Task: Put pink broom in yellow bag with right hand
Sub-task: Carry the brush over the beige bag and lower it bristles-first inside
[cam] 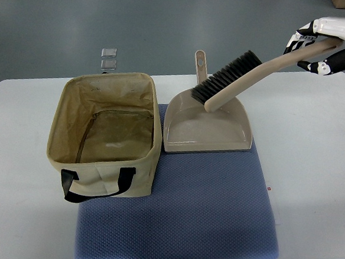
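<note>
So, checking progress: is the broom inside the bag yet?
No, the right hand holds the broom over the dustpan; the bag is empty.

A robotics test room or laboratory rather than a home: a plain white table (23, 226) stands on a bare grey-green floor (168, 22), with no furniture or household clutter around it. A blue mat (214, 215) is laid over the tabletop as a work surface, and on it sit an open fabric bag (110, 134) and a dustpan (207, 127), set out like test props. At the upper right, a white and black robot hand (329, 45) reaches in over the table's far corner, and two small clear squares (109, 58) lie on the floor behind the table.
</note>
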Controlling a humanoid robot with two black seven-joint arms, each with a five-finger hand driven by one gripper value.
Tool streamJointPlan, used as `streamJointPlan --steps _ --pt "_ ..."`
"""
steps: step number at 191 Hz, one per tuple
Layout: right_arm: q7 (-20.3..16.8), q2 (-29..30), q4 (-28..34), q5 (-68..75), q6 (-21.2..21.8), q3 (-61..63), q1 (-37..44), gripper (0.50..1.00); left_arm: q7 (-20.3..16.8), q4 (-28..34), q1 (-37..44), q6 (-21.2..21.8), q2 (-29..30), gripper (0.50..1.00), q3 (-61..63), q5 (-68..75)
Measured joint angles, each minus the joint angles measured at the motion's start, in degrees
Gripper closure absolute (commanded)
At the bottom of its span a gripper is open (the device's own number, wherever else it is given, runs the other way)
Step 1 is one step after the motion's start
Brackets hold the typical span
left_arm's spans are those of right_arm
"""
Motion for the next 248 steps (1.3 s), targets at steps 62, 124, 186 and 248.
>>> streamJointPlan --steps 62,124,186,248 --pt "-2.08 13.55 -5.77 -1.11 0.38 -0.64 5.41 1.0 -0.03 0.0 0.0 0.0 0.0 0.5 0.01 0.0" --pt "-4.1 29.41 -15.39 -8.14 -0.25 -1.21 6.05 1.0 -0.04 0.0 0.0 0.0 0.0 0.5 0.0 0.0" --pt "-4.86 38.7 -17.21 -10.95 -0.63 -1.33 7.01 1.0 -0.03 0.0 0.0 0.0 0.0 0.5 -0.01 0.0" --pt "-5.36 44.8 -19.94 -14.54 -2.87 -3.2 5.2 0.981 -0.01 0.0 0.0 0.0 0.0 0.5 -0.01 0.0"
